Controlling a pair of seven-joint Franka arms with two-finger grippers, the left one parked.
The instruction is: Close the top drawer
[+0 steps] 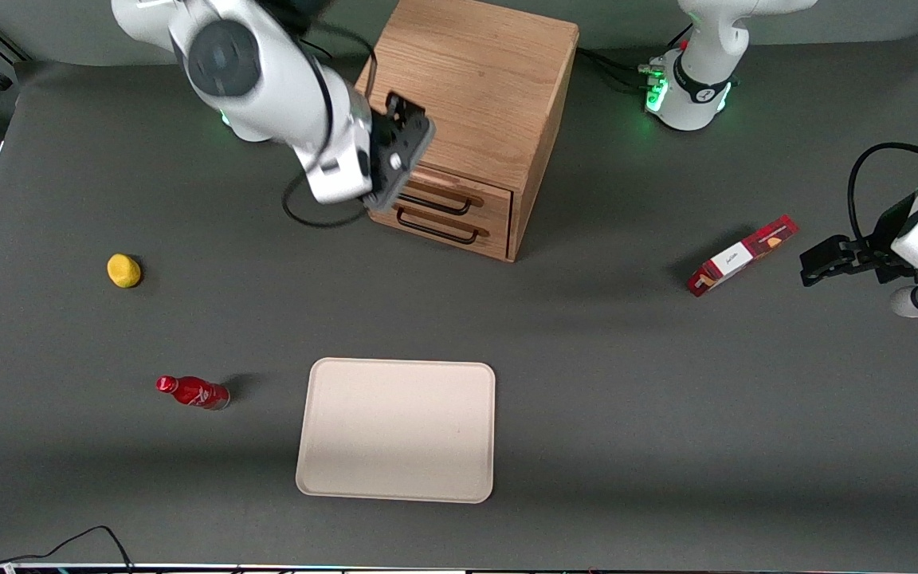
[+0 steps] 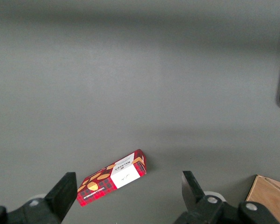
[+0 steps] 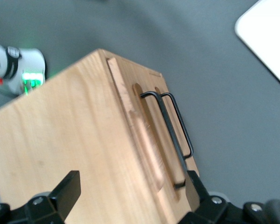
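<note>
- Our claw (image 1: 395, 171) hangs at the upper front corner of the oak cabinet (image 1: 475, 88), at the working arm's end of the top drawer front, and from the wrist we see its two fingers (image 3: 67, 189) spread wide with nothing between them.
- We see one finger's tip just beside the end of a black wire handle (image 3: 170, 135); whether it touches the wire or the wood we cannot tell.
- We find the top drawer (image 1: 459, 195) in the cabinet's upper slot, its front sitting nearly level with the lower drawer (image 1: 447, 231) front; a thin strip of its side shows in the wrist view, so we cannot say it is fully flush.
- We see both drawer fronts carrying like black handles, one above the other.
- We note the cabinet standing on the grey desk (image 1: 626, 399), farther from the front camera than everything else on it.
- We count a beige tray (image 1: 398, 430) nearer the front camera than the cabinet, lying flat.
- We see a red bottle (image 1: 193, 392) upright beside the tray, toward the working arm's end, and a yellow lemon (image 1: 123, 270) farther from the front camera than the bottle.
- We spot a red box (image 1: 742, 255) lying toward the parked arm's end of the desk.
</note>
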